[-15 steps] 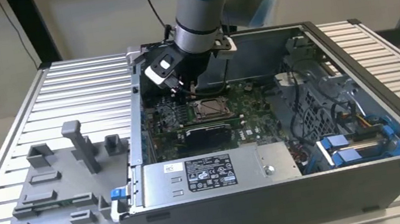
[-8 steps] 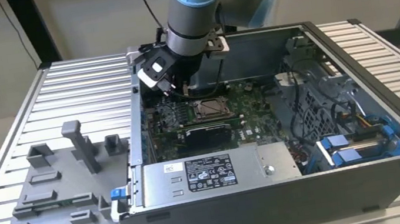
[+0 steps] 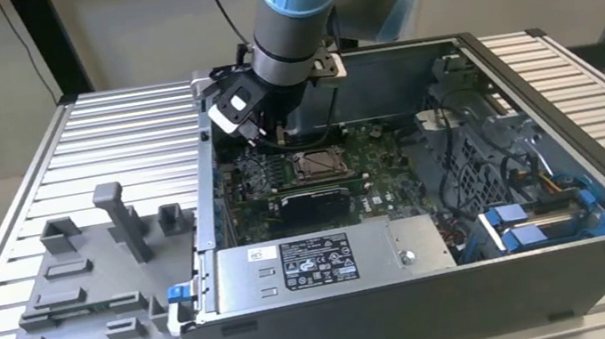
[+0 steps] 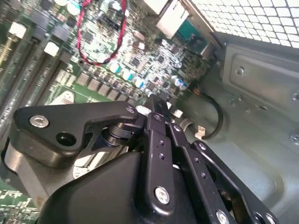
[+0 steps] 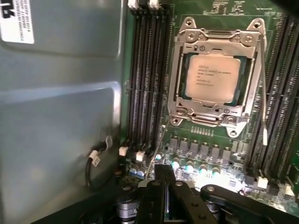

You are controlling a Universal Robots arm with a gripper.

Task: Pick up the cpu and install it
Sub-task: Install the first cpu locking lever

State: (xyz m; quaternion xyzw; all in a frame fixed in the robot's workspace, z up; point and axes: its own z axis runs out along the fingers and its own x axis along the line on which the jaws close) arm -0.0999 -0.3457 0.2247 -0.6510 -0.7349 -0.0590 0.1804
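The cpu point(image 5: 212, 77), a pale silver square chip, lies flat inside the metal socket frame point(image 5: 180, 70) on the green motherboard, with the frame's plate closed around its rim. In the exterior view the cpu point(image 3: 316, 165) sits mid-board inside the open computer case. My gripper point(image 5: 164, 170) hangs a short way off the socket, over the row of small capacitors beside it. Its black fingers point(image 4: 156, 105) are drawn together with nothing between them. In the exterior view the gripper point(image 3: 277, 135) is low inside the case, toward that view's left of the socket.
Memory slots point(image 5: 145, 70) run along both sides of the socket. The grey case wall point(image 5: 60, 116) stands close by. A power supply box point(image 3: 329, 260) and blue drive bays point(image 3: 526, 221) fill the case front. Grey fixture blocks point(image 3: 90, 273) sit on the slatted table outside.
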